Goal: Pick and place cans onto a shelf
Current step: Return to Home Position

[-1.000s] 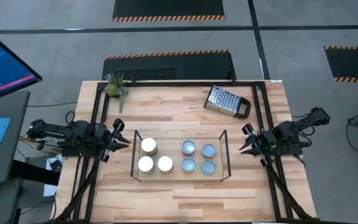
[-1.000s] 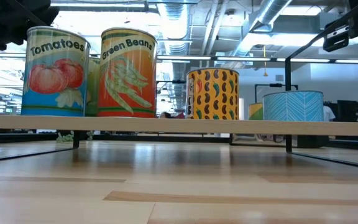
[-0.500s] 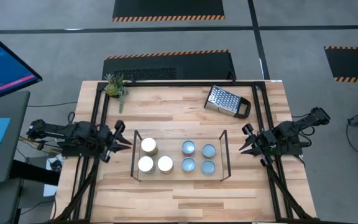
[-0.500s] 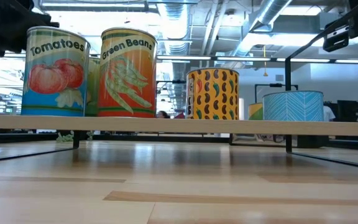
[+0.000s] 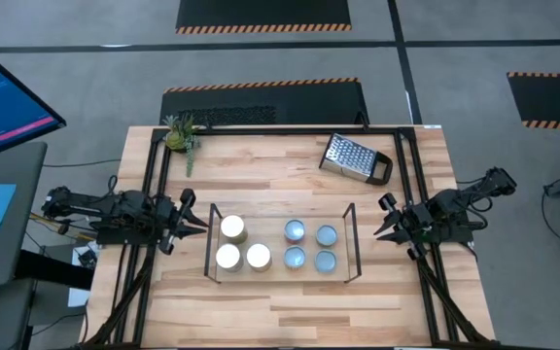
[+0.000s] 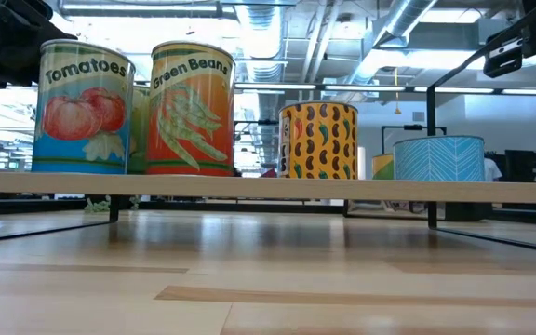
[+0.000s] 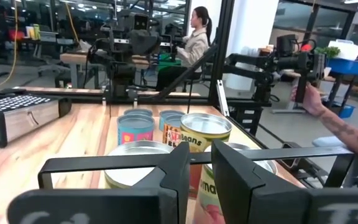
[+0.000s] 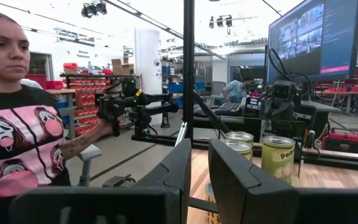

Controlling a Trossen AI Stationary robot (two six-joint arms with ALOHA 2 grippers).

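table (image 5: 280, 185) edges: left tool (image 5: 198, 225) and right tool (image 5: 378, 233) partly open, holding nothing.

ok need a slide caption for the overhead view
Seven cans on the wire shelf: three white-topped, four blue-topped; left gripper and right gripper flank it without touching, grater at the back.

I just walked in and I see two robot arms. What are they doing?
The job is putting cans on the shelf, and it looks done. All seven stand on it, in the middle of the table. The left gripper and right gripper hang at either end of the shelf, partly open and holding nothing.
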